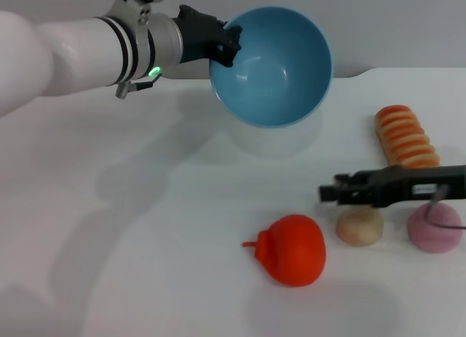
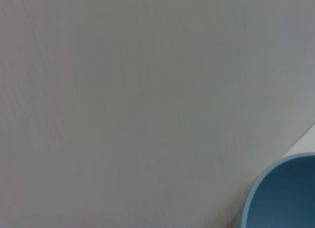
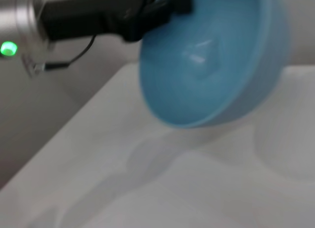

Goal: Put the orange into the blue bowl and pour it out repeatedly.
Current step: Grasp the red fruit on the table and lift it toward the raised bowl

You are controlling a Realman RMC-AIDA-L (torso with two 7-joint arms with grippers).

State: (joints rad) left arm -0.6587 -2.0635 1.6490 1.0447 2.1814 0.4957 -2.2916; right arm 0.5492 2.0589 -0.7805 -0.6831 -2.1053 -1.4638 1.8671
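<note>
1. So the left gripper (image 1: 231, 44) is clamped on the rim of the bowl (image 1: 280, 68), holding it up off the table (image 1: 145, 206) at the back, tipped over so the inside faces the camera. Bowl is empty.
2. Orange (image 1: 293, 250) is lying on the table up front, stem pointing to the robot's left, well apart from the bowl and not touching anything.
3. Right gripper (image 1: 326, 193) hangs low, just behind and to the right of the orange, fingers pointing left. Can't tell how wide they're spread, and there's nothing in them.
4. Key bit: the orange sits just in front of and slightly left of the right gripper's tips, so the right arm is way nearer and I'd guess it does the pickup.
5. Beige ball (image 1: 360, 226), pink ball (image 1: 435, 228) and bread loaf (image 1: 405, 137) crowd the right arm, so it could bump them
</note>
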